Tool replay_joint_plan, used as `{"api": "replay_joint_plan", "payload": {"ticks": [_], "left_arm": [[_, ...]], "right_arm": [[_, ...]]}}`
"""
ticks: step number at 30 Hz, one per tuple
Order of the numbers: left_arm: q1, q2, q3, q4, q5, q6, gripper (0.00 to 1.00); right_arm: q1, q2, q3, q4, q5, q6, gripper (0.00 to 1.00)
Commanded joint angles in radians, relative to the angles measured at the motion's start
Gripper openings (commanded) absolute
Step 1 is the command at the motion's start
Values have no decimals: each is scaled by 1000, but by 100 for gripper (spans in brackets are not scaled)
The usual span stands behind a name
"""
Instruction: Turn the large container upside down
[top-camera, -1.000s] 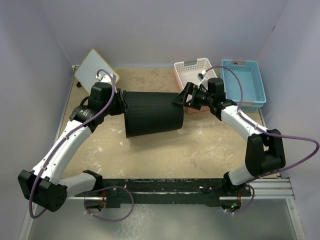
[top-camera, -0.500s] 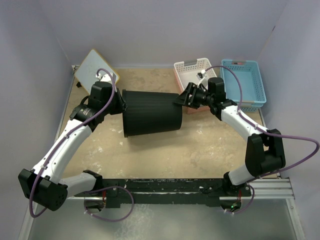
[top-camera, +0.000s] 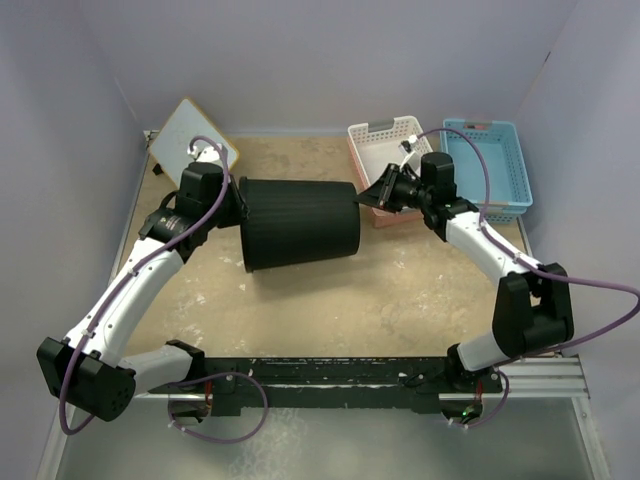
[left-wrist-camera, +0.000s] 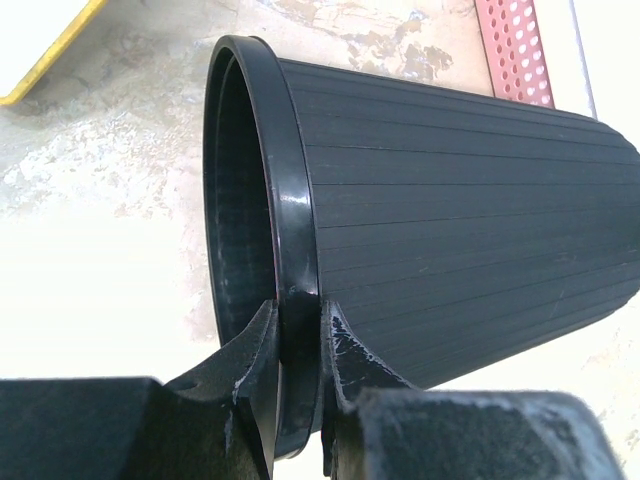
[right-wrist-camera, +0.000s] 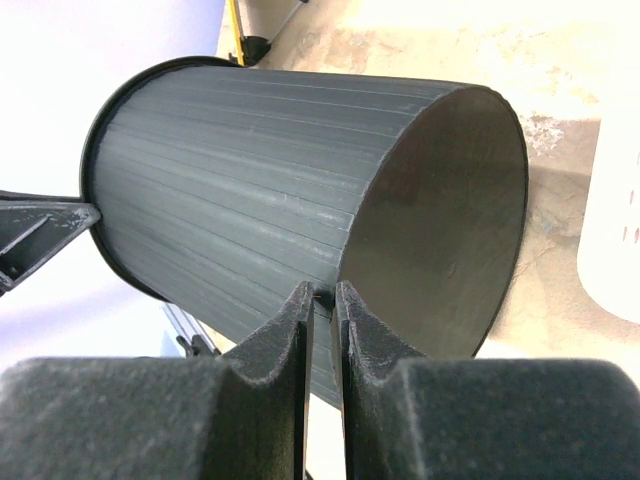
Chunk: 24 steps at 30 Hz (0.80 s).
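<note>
Large container (top-camera: 300, 222) lies on its side near the middle of the table (top-camera: 400, 290), mouth toward the left edge, closed base toward the right edge. Over the last second it has shifted slightly toward the left edge, and the right pincer (right-wrist-camera: 322, 290) has closed from wide open at the edge of the base.

Judgement: the turn is about half done. The mouth still has to swing down onto the table.

Left pincer (left-wrist-camera: 298, 318) is pinching the mouth rim, one finger inside and one outside. The right pincer's fingers stand almost together at the base edge; whether they nip it cannot be told. Whether the side rests on the table or hangs clear is also uncertain.

Condition: black, tapered, finely ribbed sides, smooth flat base, thick rolled rim. Interior looks empty.

Beyond the base, near the far right corner, stands a pink basket (top-camera: 385, 140).
</note>
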Motion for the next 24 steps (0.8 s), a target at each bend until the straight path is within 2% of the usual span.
{"api": "replay_joint_plan", "payload": {"ticks": [1,14,24], "left_arm": [[-6,7,-9,70,41,-13,0],[-7,-25,-103,218,61,-79,0],[-7,-53,-199,321,86,-130,0]], "right_arm": [[52,-87,95,103,-165,45,15],[126,-123,201,133,-202,48,16],[204,-73,236,141,-201,32,18]]}}
